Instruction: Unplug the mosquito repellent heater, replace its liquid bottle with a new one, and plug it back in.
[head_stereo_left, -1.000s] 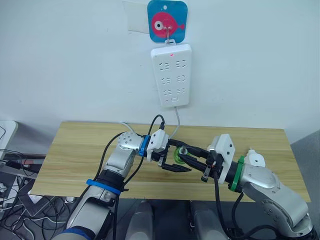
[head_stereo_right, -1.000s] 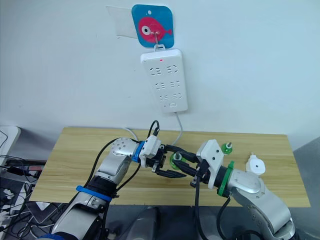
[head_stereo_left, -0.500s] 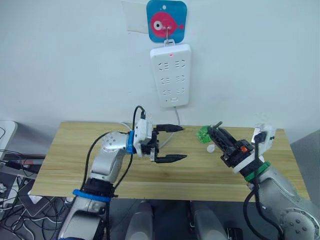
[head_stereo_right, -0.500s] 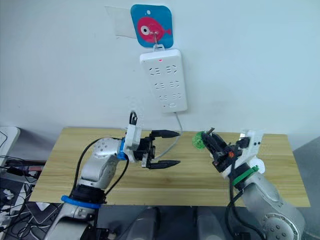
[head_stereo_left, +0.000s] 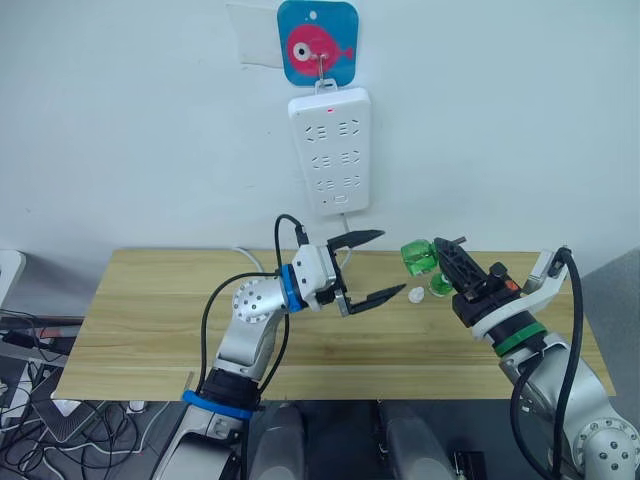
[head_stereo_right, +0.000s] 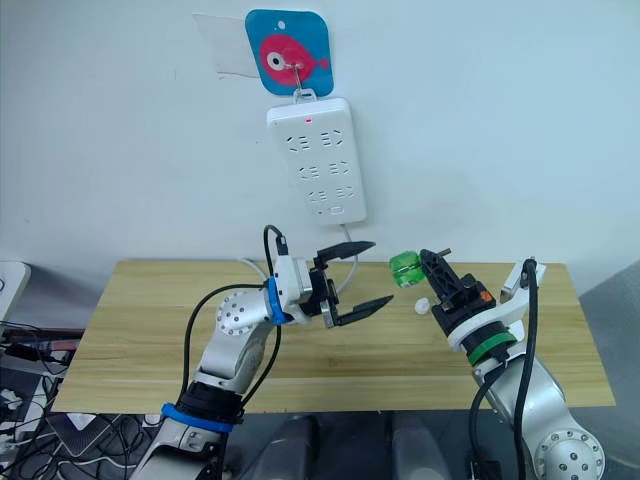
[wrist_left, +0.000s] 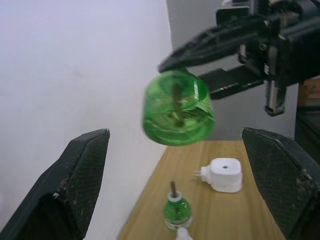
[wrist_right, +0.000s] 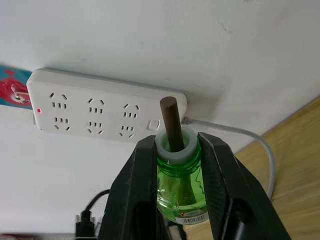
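My right gripper (head_stereo_left: 438, 252) is shut on a green liquid bottle (head_stereo_left: 417, 257), held in the air above the table's right half. In the right wrist view the bottle (wrist_right: 178, 186) sits between the fingers (wrist_right: 139, 185) with its brown wick pointing toward the wall. My left gripper (head_stereo_left: 373, 268) is open, raised over the table's middle, a little left of that bottle. The left wrist view looks past the held bottle (wrist_left: 177, 107) to the white mosquito repellent heater (wrist_left: 222, 175) lying on the table with its prongs sideways, and to a second green bottle (wrist_left: 176, 210) standing beside it.
A white power strip (head_stereo_left: 330, 150) hangs on the wall under a blue fish hook plate (head_stereo_left: 318, 42); its cord drops onto the wooden table (head_stereo_left: 150, 300). A small white cap (head_stereo_left: 415, 295) lies near the second bottle (head_stereo_left: 438, 287). Cables lie on the floor at left.
The grippers met well above the table's middle a second ago. The right one then carried the green bottle up and to the right. The left one opened and rose toward it.
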